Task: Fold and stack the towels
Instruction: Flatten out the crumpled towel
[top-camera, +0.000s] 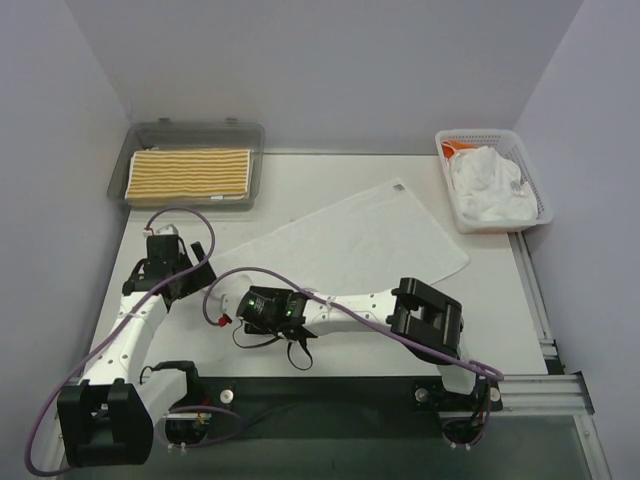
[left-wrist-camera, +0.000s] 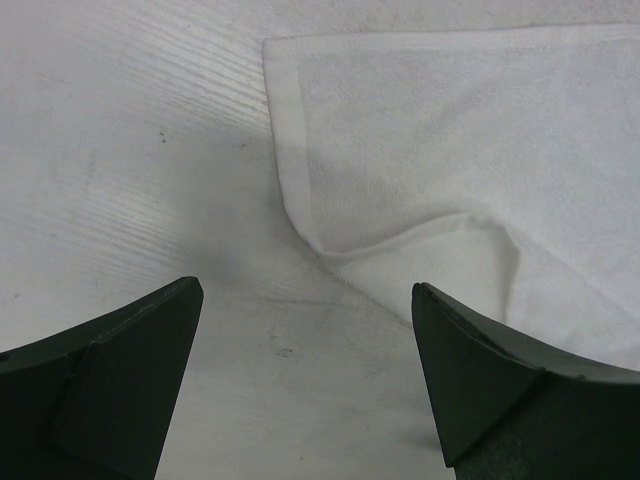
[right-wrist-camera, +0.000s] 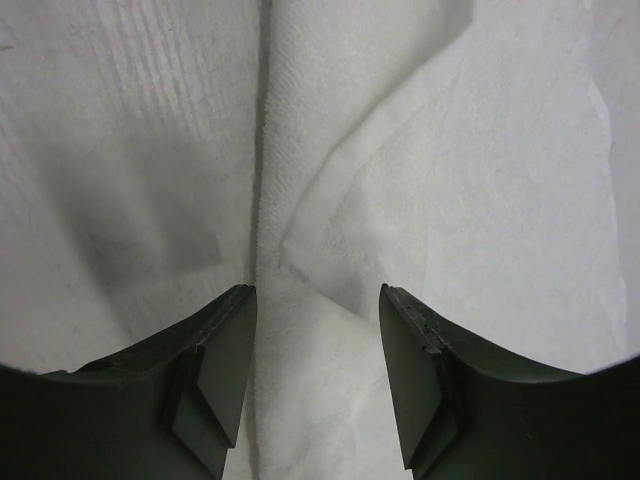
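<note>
A plain white towel (top-camera: 350, 243) lies spread slantwise across the middle of the table. In the left wrist view its left corner (left-wrist-camera: 400, 150) is folded under. My left gripper (top-camera: 200, 252) hangs just left of that corner; its jaws (left-wrist-camera: 305, 285) are wide open above bare tabletop. My right gripper (top-camera: 238, 305) reaches across to the towel's near left edge. It stands open (right-wrist-camera: 317, 288), with a rumpled fold of the white towel (right-wrist-camera: 330, 200) lying below and between the fingers. A folded yellow-and-white striped towel (top-camera: 188, 175) lies in the grey tray (top-camera: 190, 131). More white towels (top-camera: 488, 188) fill the basket (top-camera: 452, 141).
The grey tray stands at the back left and the white mesh basket at the back right, with something orange (top-camera: 455, 148) at its far end. A metal rail (top-camera: 535, 300) runs along the table's right edge. Purple cables loop over both arms.
</note>
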